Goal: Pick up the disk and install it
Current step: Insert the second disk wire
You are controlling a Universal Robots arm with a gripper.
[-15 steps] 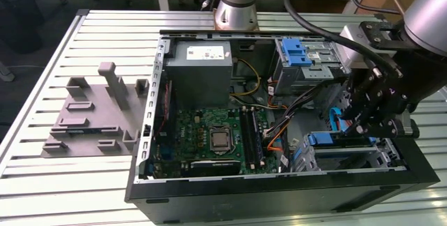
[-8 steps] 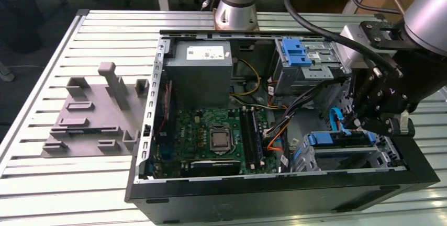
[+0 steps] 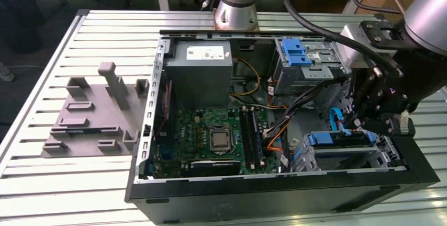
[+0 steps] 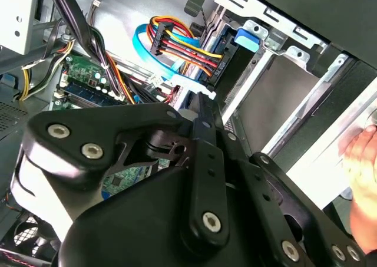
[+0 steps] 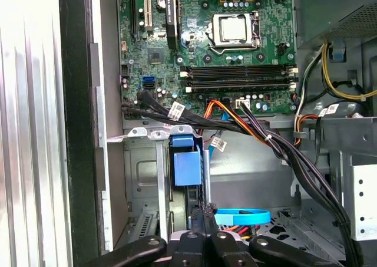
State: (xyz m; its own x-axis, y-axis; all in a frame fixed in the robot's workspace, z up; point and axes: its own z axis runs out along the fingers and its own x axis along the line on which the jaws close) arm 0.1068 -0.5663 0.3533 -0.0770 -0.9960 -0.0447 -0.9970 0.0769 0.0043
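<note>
Black gripper [image 5: 203,243] linkage fills your lower frame, fingers pressed together at the disk [image 5: 187,172], which stands on edge in its bay at lower centre; rigid, dense, shock-sensitive, so hold its blue frame.

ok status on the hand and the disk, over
hand at the lower drive bay, close on the disk. disk in the bay slot, blue frame showing. blue data cable looped beside the hand.

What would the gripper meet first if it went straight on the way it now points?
Probably the blue plastic piece in the drive cage, just ahead of the gripper in the first wrist view. How near it is, I cannot tell.
</note>
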